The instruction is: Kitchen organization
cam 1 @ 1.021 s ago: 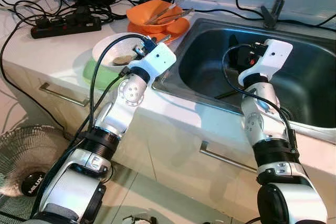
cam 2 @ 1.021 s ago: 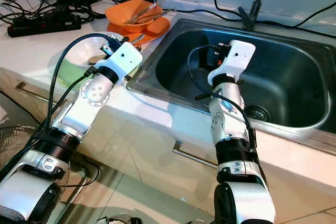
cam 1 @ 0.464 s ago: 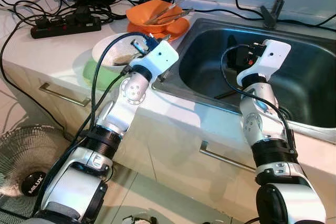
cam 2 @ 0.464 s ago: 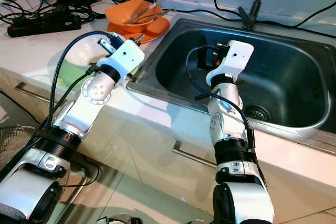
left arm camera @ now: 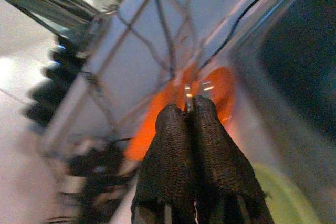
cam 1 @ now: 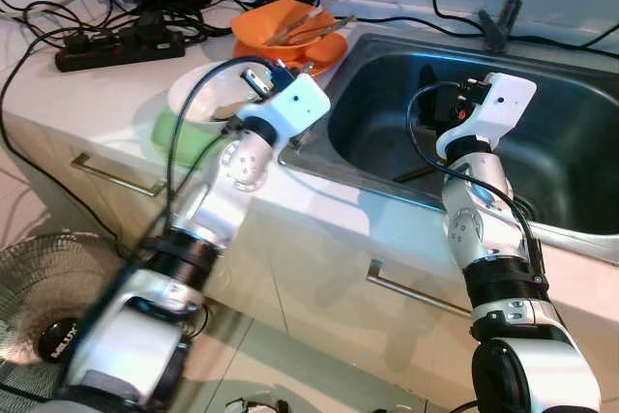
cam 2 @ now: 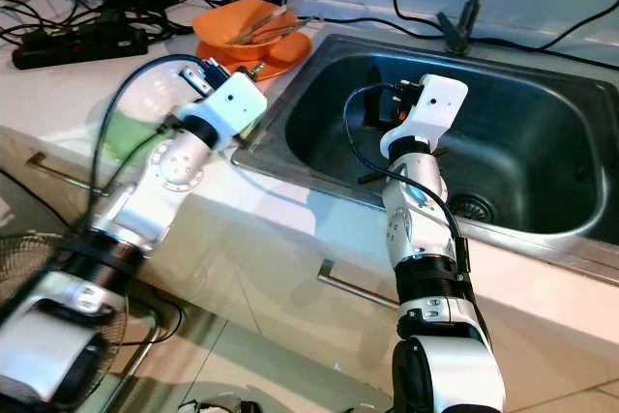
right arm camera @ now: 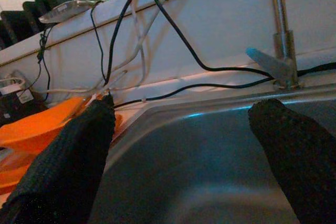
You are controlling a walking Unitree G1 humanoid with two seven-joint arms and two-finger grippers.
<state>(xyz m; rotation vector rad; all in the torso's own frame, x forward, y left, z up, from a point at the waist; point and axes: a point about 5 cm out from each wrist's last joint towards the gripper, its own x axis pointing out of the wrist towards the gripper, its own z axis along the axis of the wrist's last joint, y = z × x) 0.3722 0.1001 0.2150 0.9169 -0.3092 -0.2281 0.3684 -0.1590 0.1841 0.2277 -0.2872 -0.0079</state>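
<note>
2 arms: both up at the counter, the left over the dishes, the right over the sink.
left gripper: fingers pressed together, tips aimed at the orange dishes; nothing seen between them, though a thin metal glint sits right at the tips and I can't say it is held.
right gripper: fingers spread wide, nothing between them, hanging above the sink basin.
orange plate and bowl: stacked at the back of the counter, just beside the sink's left rim, with metal utensils lying across the bowl.
white bowl: sits on a green plate near the counter edge, under the left wrist; something dark lies inside, too blurred to name.
step, my guess: left arm heading for the utensils or orange dishes, to move them toward the sink.
doing it well: part the fingers before arriving, come down on 1 utensil handle at its middle, lift clear of the bowl rim so the stack doesn't tip, keep the wrist cable off the white bowl.
materials: sink is brushed steel, smooth and slick; orange ware looks like glossy plastic, light, likely to slide; utensils thin and shiny, hard to pinch.
clutter: black power strip and cables behind the dishes.
faucet: at the sink's back edge.
</note>
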